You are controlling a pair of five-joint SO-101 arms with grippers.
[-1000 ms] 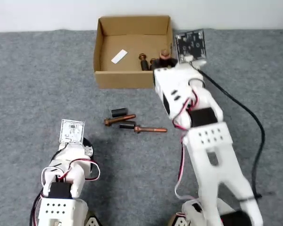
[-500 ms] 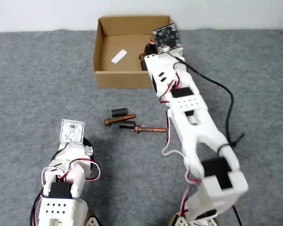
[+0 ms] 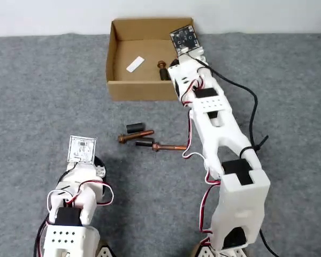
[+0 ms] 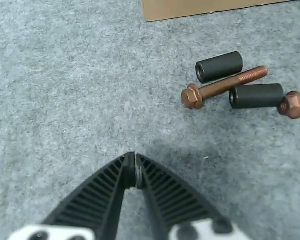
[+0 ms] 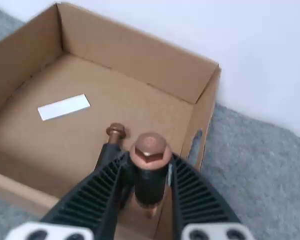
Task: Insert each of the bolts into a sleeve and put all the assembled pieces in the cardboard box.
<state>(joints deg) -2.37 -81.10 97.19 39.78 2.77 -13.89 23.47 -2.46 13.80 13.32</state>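
My left gripper (image 4: 135, 169) hangs low over the grey carpet (image 4: 65, 75) at the near edge of the table. Its fingers are pressed together at the tips and hold nothing. Bare carpet separates the tips from the loose parts, which lie ahead and toward my right:

- A first loose bolt (image 4: 224, 86), with its hex head toward the gripper.
- A first loose sleeve (image 4: 219, 66), just beyond that bolt's shank.
- A second loose sleeve (image 4: 256, 95), just beside the shank on the near side.
- A second loose bolt (image 4: 292, 104), with its head at that sleeve's end.

Farther out, my right arm (image 3: 214, 118) stretches forward and, in the high view, covers the threaded end of the second loose bolt.

My right gripper (image 5: 149, 165) sits over the cardboard box (image 5: 140, 50), just inside its right wall near the front corner. The fingers are partly spread and clamped on the held sleeve (image 5: 149, 186), which stands upright. The held bolt (image 5: 150, 148) runs through it, head on top and tip showing beneath.

On the box floor just beside the fingers lies an assembled piece (image 5: 114, 132). A white label (image 5: 64, 107) lies deeper in.
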